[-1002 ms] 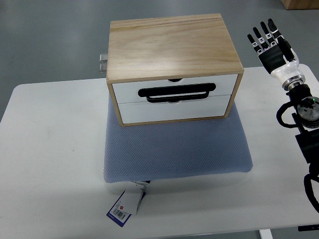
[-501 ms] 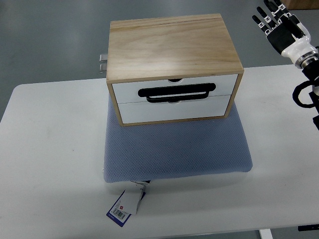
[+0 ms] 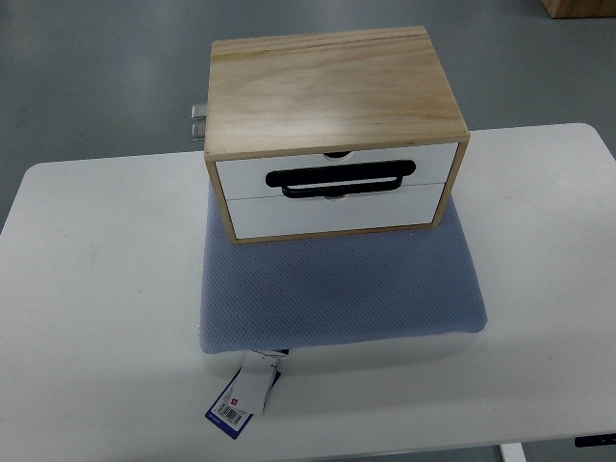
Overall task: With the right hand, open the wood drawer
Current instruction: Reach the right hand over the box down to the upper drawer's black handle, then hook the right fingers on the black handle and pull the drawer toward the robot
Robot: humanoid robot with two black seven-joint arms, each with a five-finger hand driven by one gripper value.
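A wooden drawer box (image 3: 332, 91) stands at the back of a blue-grey mat (image 3: 337, 289) on the white table (image 3: 96, 289). Its front faces me with two white drawer fronts, an upper one (image 3: 241, 171) and a lower one (image 3: 332, 214), both pushed in flush. A black loop handle (image 3: 340, 179) lies across the seam between them. Neither hand nor any arm shows in the top view.
A white and blue tag (image 3: 243, 397) sticks out from the mat's near edge. A small metal fitting (image 3: 197, 121) juts from the box's left rear. Grey floor lies beyond the table's far edge, with a brown box corner (image 3: 577, 6) at top right.
The right hand, raised at the table's right edge a second ago, moved up and to the right and has left the picture. The drawers have not moved.
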